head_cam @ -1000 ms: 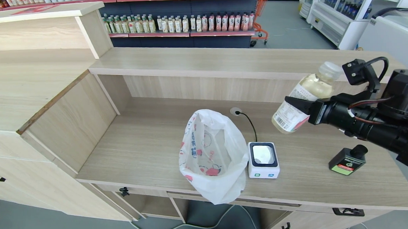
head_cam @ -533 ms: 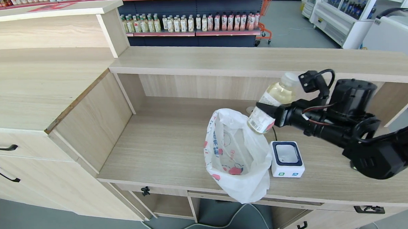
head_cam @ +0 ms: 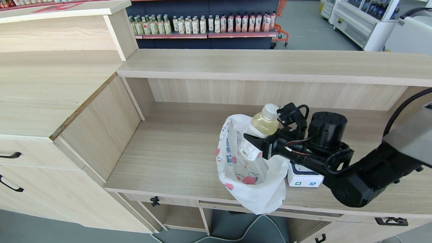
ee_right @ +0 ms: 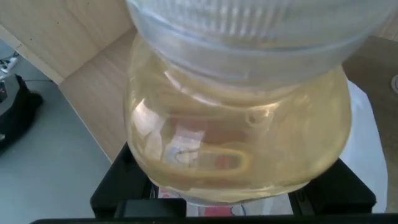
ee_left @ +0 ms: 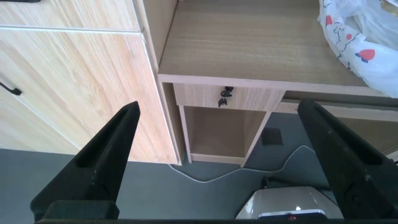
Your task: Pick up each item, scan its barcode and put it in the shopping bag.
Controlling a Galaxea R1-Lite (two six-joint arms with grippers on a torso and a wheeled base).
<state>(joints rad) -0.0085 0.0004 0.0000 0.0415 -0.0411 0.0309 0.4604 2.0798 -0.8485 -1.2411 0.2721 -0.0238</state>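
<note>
A clear bottle (head_cam: 261, 126) of pale yellow drink with a white cap and a printed label hangs tilted, its lower end at the mouth of the shopping bag (head_cam: 256, 186). My right gripper (head_cam: 257, 146) is shut on the bottle's labelled part. From the right wrist, the bottle (ee_right: 236, 124) sits close up, with the right gripper (ee_right: 236, 208) clamped below it. The bag is white plastic with red prints and stands open near the counter's front edge. The white barcode scanner (head_cam: 304, 179) sits just right of the bag, half hidden by my arm. My left gripper (ee_left: 217, 168) is open, high in front of the counter.
The work surface (head_cam: 174, 155) is a recessed wooden counter with a raised ledge (head_cam: 271, 67) behind and a side wall (head_cam: 97, 125) on the left. Drawers with black handles (head_cam: 6, 182) lie further left. A corner of the bag (ee_left: 364, 40) overhangs the counter edge.
The right arm has carried the bottle leftwards and down, from beside the scanner to the bag's mouth. The head camera shifted between the two earlier frames.
</note>
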